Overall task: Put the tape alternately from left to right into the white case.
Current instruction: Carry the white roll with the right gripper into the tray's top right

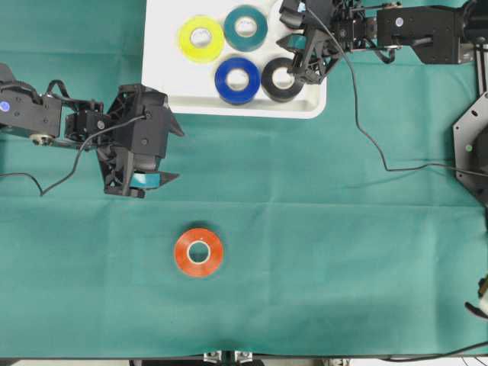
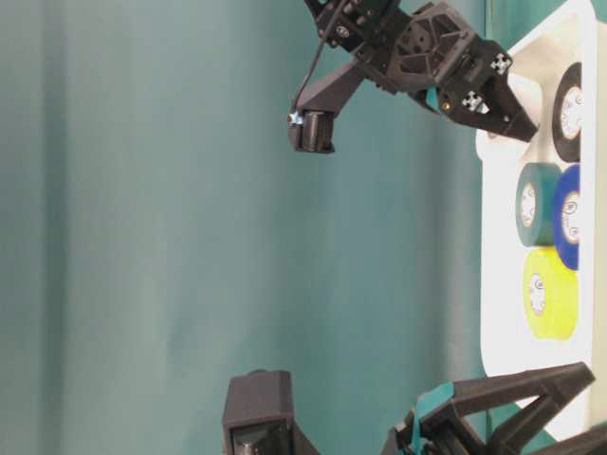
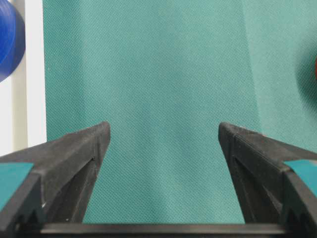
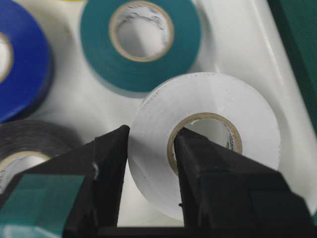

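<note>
Case (image 1: 164, 53) taken as landmark throughout: the white case lay at the top of the overhead view on the green desk (image 1: 343, 252). Inside it sat the yellow roll (image 1: 200, 39), the teal roll (image 1: 245, 27), the blue roll (image 1: 237, 80) and the black roll (image 1: 278, 81), all lying flat with cores upward. The right end effector (image 4: 151, 148) hung over the case's right end, clamped on the white roll (image 4: 208, 139), one finger through the core and the other on the outer face; the roll was over the case floor just beside the teal roll (image 4: 141, 42), and whether it touched the floor could not be told. The orange-red roll (image 1: 198, 252) lay flat on the desk well below the case, alone, still outside. The left end effector (image 1: 156, 156) stood between case and that roll, jaws spread wide with nothing between them; judged the nearer arm for the last roll, which lay below and slightly right of it in the overhead view. The roll being a flat ring, no long axis mattered; either wall could be pinched. The right wrist view alone showed the grip on the white roll, hidden overhead by the arm. The left wrist view showed only bare cloth between the fingers (image 3: 79, 163), with a red edge at the right border.
</note>
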You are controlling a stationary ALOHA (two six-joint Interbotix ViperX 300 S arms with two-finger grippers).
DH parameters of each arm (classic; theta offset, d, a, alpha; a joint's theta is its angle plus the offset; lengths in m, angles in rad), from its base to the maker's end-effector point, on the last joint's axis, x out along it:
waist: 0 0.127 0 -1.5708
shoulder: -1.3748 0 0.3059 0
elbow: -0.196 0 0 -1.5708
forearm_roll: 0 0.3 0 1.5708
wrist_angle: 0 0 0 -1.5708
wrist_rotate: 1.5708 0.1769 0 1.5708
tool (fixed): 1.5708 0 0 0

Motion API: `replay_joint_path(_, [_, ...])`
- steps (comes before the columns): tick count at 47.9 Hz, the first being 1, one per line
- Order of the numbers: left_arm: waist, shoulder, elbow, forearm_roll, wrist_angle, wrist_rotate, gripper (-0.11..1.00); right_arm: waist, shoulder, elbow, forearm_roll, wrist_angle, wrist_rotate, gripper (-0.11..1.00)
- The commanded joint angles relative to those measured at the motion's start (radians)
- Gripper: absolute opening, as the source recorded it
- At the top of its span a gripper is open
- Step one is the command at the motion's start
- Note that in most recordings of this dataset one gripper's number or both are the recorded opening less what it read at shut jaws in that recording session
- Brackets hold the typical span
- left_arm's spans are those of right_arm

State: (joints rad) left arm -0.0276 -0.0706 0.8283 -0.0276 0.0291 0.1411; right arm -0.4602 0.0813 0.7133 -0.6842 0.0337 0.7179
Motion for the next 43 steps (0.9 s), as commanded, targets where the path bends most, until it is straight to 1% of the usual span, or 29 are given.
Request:
replay_joint_path(1, [-0.005,-0.014,-0.015,-0.002,-0.003,0.0,0.72,-0.014,-0.012,-0.025,-0.003,-0.012,0.002,0.3])
replay_joint_path(32, [-0.005,-0.014,-0.018,-0.002,-0.005,0.0,0.72,-0.02,0.0,-0.018,-0.003,-0.032,0.008,0.3])
replay_joint_path(34, [-0.005,-0.014,-0.018,-0.002,-0.005,-0.002,0.72,-0.02,0.0,-0.018,-0.003,-0.032,0.008,0.39])
replay_joint_path(41, [-0.005,-0.014,-0.017,-0.002,-0.005,0.0,0.72,-0.015,-0.003,-0.021,-0.003,-0.034,0.008,0.81])
replay_joint_path(42, [-0.005,-0.014,-0.017,-0.002,-0.005,-0.002,0.72,-0.015,-0.003,-0.021,-0.003,-0.034,0.008,0.85])
replay_joint_path(43, [-0.005,-0.014,-0.017,-0.002,-0.005,0.0,0.72,-0.014,-0.005,-0.021,-0.003,-0.034,0.008,0.86])
